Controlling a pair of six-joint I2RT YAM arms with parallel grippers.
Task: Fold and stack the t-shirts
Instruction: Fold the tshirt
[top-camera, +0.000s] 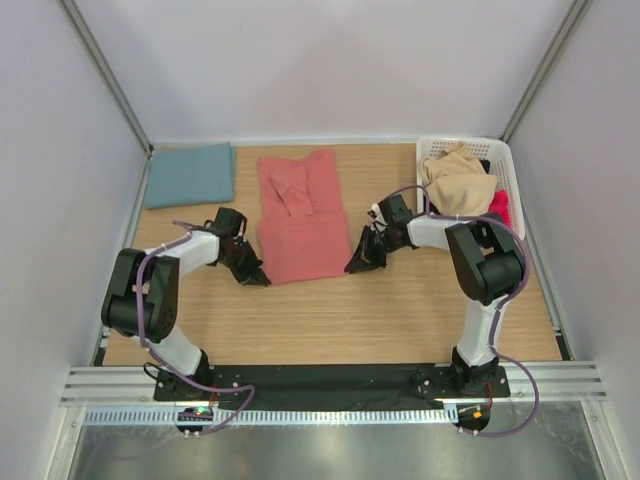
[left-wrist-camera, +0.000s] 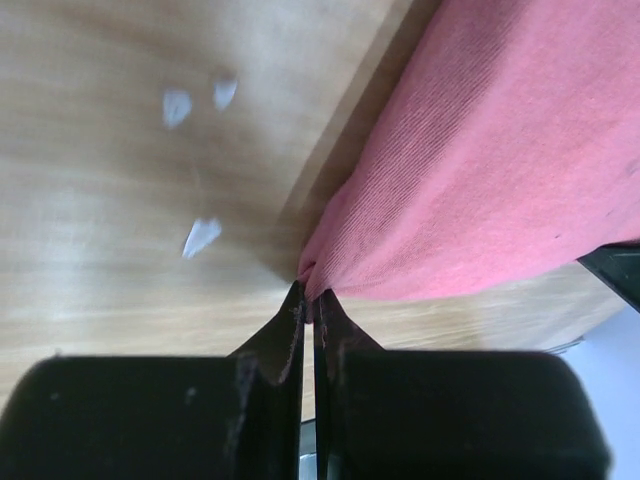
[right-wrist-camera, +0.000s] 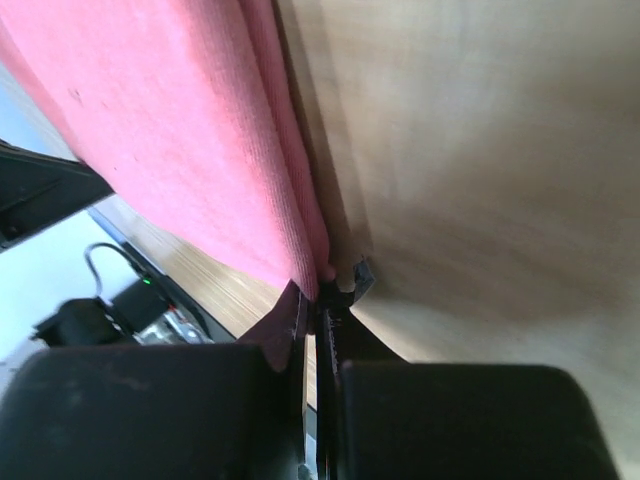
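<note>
Left fingers (left-wrist-camera: 300, 315), right fingers (right-wrist-camera: 325, 305) — elbows bent — each pinch the salmon-red t-shirt (top-camera: 300, 235) by a near corner.

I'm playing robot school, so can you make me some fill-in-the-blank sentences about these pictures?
1. The t-shirt pinched by the left gripper and the right gripper is ____.
2. The folded blue t-shirt lies on the robot's ____ side.
3. The beige cloth sits inside the white ____.

Missing words: red, left, basket.
</note>
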